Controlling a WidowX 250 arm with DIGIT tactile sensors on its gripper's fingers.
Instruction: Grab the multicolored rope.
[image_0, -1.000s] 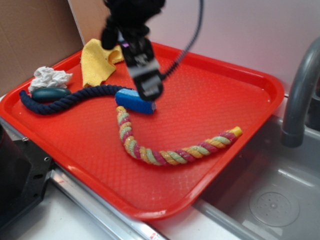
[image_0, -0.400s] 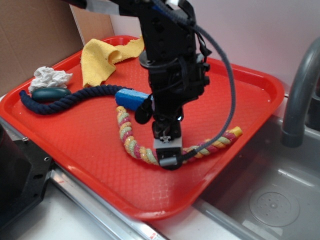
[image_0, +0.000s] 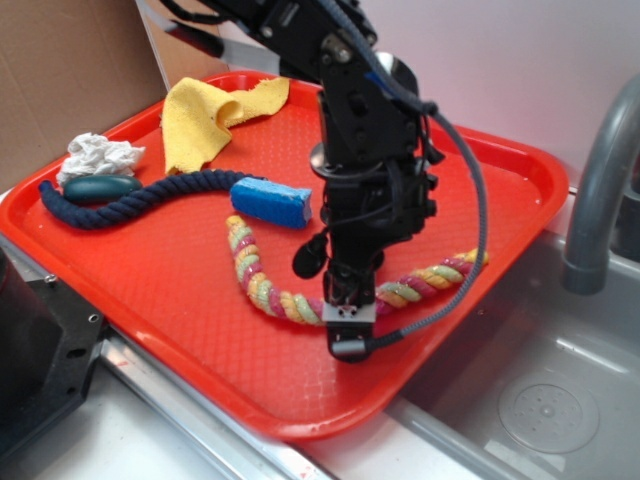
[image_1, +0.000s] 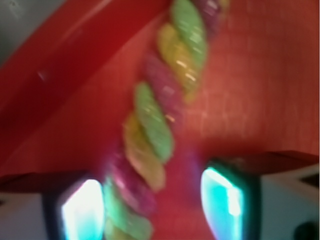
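Kitchen sink setup: grey faucet (image_0: 600, 190) over steel basin (image_0: 545, 400) (drain visible), red tray (image_0: 500, 150) alongside, cardboard backdrop (image_0: 70, 70).

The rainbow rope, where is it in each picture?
Exterior: the rope curves across the front middle of the red tray, and the gripper hides part of it.
Wrist: the rope runs from top to bottom through the middle, between the two fingers, blurred.
Shared landmark: the tray lies under the rope in both views.
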